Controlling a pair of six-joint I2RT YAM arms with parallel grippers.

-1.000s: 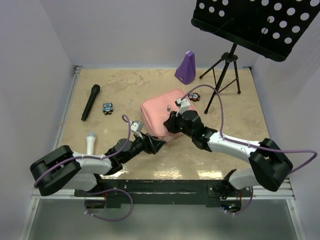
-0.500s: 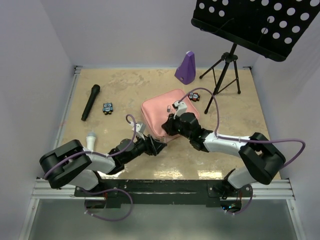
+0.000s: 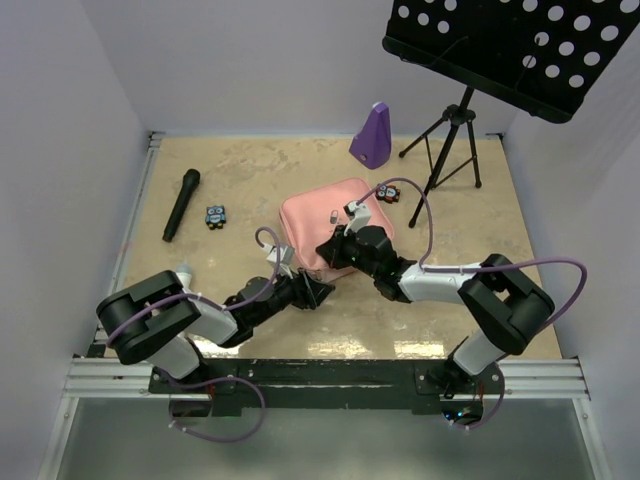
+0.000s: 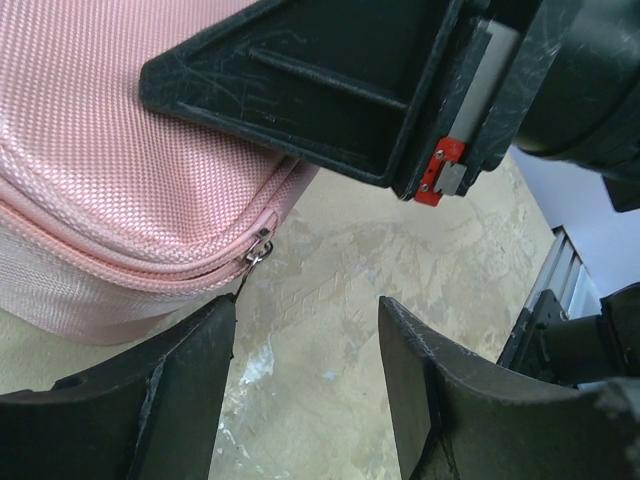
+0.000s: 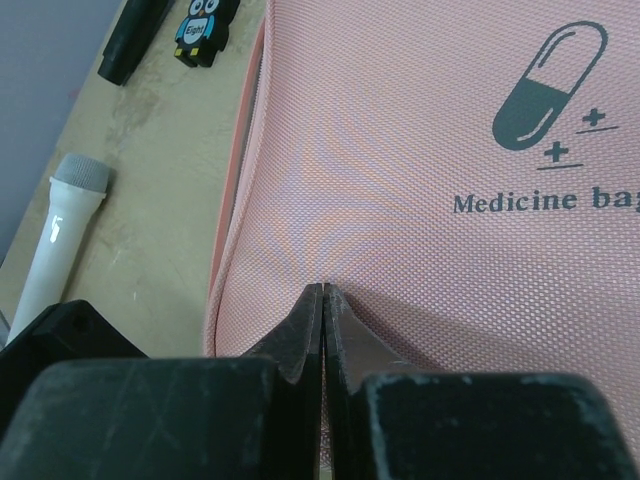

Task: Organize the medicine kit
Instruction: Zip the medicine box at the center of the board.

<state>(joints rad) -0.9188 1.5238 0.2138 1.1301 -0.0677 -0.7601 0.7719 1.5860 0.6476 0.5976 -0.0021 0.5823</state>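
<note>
Medicine kit (image 3: 312,222) is sitting centre frame in the top view, lid down and pill logo (image 5: 548,85) facing up. Zipper is running closed along the corner the left wrist view shows, so contents are staying hidden.

Right gripper (image 5: 322,300) is showing fingers pressed together, tips pushing into the lid fabric, which is puckering toward them. Can't tell if any cloth is caught.

Left gripper (image 4: 305,340) is hovering with fingers spread at the kit's near corner, gripping nothing. Zipper pull (image 4: 258,250) is hanging just beside one fingertip.

Table (image 3: 250,180) is showing a beige mottled top. A black microphone (image 3: 181,204) and an owl figure (image 3: 216,215) are lying left of the kit, with a white microphone (image 3: 181,283) at lower left. Another small figure (image 3: 388,192) is lying just right of the kit. A purple metronome (image 3: 371,135) is standing above it, and a music stand (image 3: 510,45) is filling the upper right. Pale walls are enclosing three sides.
</note>
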